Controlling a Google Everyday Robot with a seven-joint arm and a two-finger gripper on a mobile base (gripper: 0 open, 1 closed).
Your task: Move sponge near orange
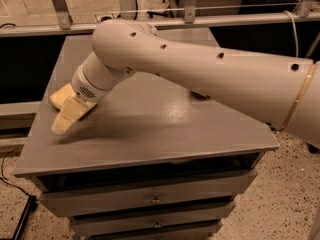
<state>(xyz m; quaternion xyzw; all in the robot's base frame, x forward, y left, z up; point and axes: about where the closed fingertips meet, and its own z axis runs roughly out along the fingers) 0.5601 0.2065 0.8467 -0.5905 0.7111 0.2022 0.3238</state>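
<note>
Grey cabinet with a flat worktop point(150, 134), seen from the front and slightly above. Its front edge runs along the lower half of the view, and its rear edge lies below a metal rail point(225, 19) that crosses the background. The cabinet stands on a speckled floor point(285, 204).

Robot arm point(210, 64): a thick beige tube with small round holes. It enters at the right edge of the view, passes over the right and rear parts of the worktop, bends near the rear left, and descends toward the left edge.

Drawers point(155, 199): stacked fronts below the front edge of the worktop, each with a small central handle.

Wrist housing point(90, 86): a white cylindrical section with a small vent grille. It ends the arm above the left part of the worktop.

Tool point(62, 123): a yellowish blocky part that slants down from the wrist housing to the worktop surface, just beside the left edge and about midway between the front and rear corners. Whether it is released or clenched cannot be told from this angle.

Sponge point(61, 96): a pale yellow foam block lying flat at the left edge of the worktop, directly behind the tool. It is partly covered by the tool and the wrist housing. Contact between the sponge and the tool cannot be confirmed.

Dark sliver point(200, 95): shows under the lower edge of the arm near the middle of the worktop. It is the red apple, mostly hidden.
</note>
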